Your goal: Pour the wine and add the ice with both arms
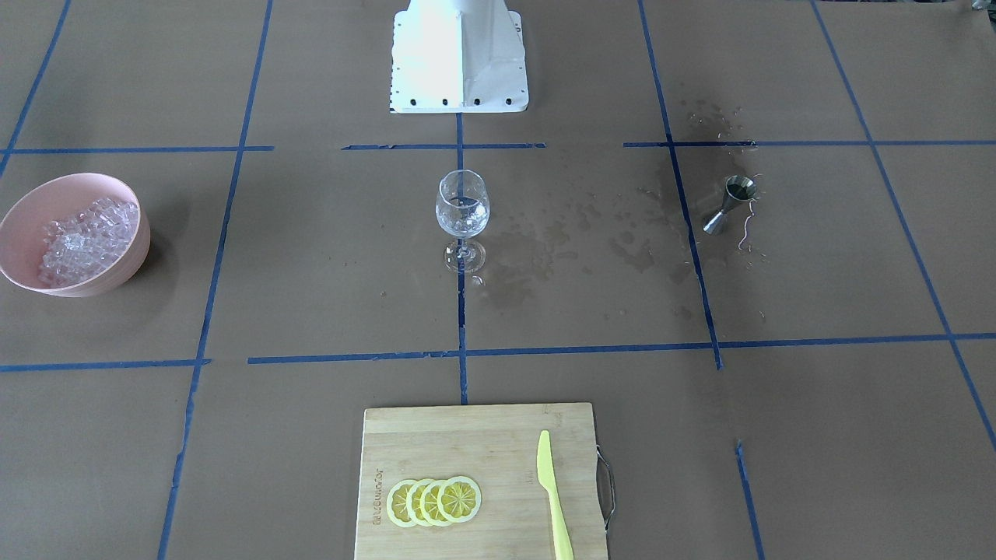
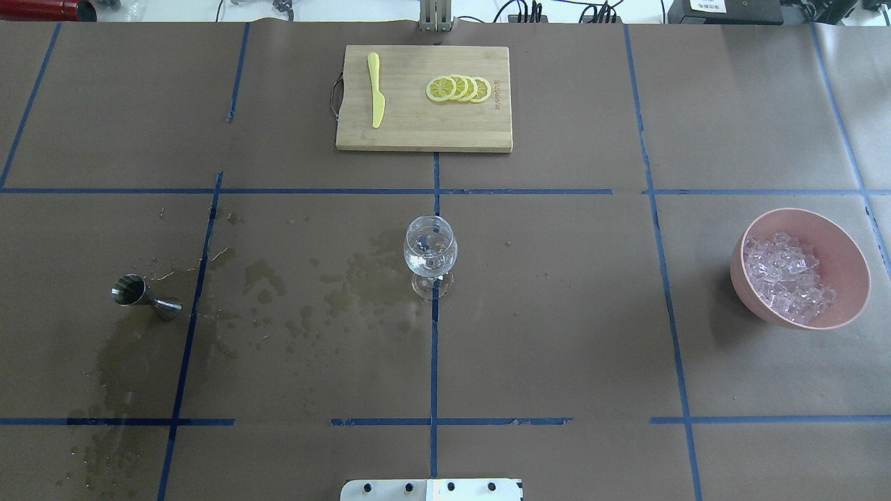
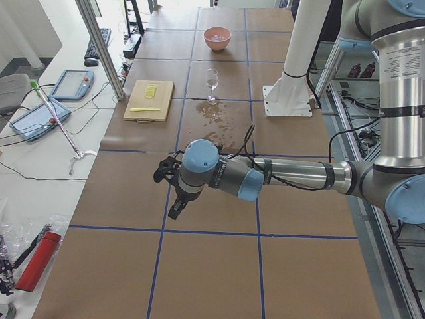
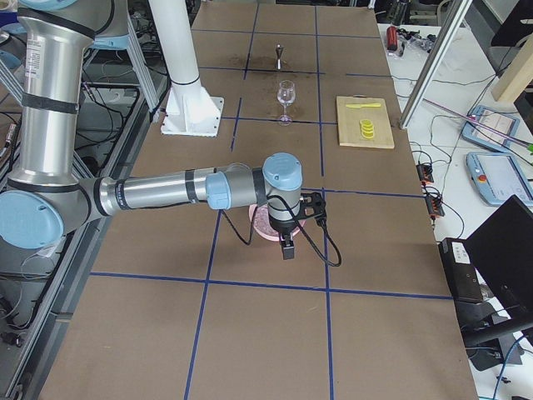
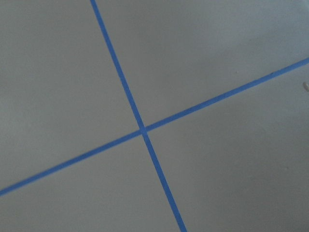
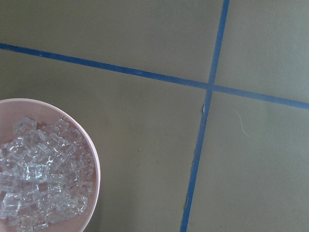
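Ice (image 6: 38, 169) fills a pink bowl (image 6: 94, 166), cropped in wrist view.

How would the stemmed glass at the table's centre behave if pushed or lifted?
The glass likely tips easily: wide bowl, thin stem, small foot. Its clear, smooth walls look fragile and probably slippery. The wet stains beside it might let its foot slide.
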You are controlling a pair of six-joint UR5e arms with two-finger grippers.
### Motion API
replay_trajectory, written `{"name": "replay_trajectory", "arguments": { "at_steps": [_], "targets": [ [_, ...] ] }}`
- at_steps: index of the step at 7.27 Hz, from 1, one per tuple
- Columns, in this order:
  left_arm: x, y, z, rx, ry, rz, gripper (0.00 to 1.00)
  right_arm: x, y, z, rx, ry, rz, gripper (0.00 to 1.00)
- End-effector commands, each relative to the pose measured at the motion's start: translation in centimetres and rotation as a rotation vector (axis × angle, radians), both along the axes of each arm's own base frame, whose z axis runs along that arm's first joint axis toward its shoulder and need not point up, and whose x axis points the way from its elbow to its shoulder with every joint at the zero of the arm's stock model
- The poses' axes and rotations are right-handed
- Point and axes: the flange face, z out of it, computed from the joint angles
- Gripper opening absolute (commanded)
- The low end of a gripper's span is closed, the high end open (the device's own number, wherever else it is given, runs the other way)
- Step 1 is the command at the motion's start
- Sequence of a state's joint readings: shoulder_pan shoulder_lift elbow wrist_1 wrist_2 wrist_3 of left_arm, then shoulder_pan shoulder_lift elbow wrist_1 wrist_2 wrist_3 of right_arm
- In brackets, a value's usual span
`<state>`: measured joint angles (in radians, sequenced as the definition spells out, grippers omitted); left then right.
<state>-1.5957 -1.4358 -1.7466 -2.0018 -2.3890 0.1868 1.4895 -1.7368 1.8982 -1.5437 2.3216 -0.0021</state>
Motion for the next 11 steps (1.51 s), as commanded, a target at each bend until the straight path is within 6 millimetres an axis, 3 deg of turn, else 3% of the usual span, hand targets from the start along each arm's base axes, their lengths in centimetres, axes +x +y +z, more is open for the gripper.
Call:
{"name": "replay_trajectory", "arguments": {
  "at_steps": [1,2,3,4,7,9,11],
  "targets": [
    [0.7,1.6,-0.5,0.192,0.102,0.038,1.00,0.0,-0.3,0.1,0.037,-0.008,0.001,1.00],
    [0.9,1.6,-0.9,0.202,0.123,0.049,1.00,-0.2,-0.6,-0.6,0.053,-0.019,-0.003,1.00],
    [1.0,2.0,-2.7,0.310,0.132,0.056,1.00,-0.2,-0.9,-1.4,0.072,-0.019,-0.003,1.00],
    [2.0,1.8,-3.9,0.273,0.182,0.021,1.00,-0.3,-2.0,-2.5,0.101,-0.019,-0.007,1.00],
    [9.9,2.5,-9.5,0.247,0.345,-0.020,1.00,-0.3,-2.0,-2.6,0.105,-0.020,-0.009,1.00],
    [17.4,3.2,-11.0,0.242,0.414,-0.121,1.00,-0.3,-1.7,-2.4,0.101,-0.018,-0.009,1.00],
    [22.2,5.0,-12.3,0.259,0.473,-0.235,1.00,-0.3,-1.7,-2.3,0.099,-0.020,-0.010,1.00]
  ]
}}
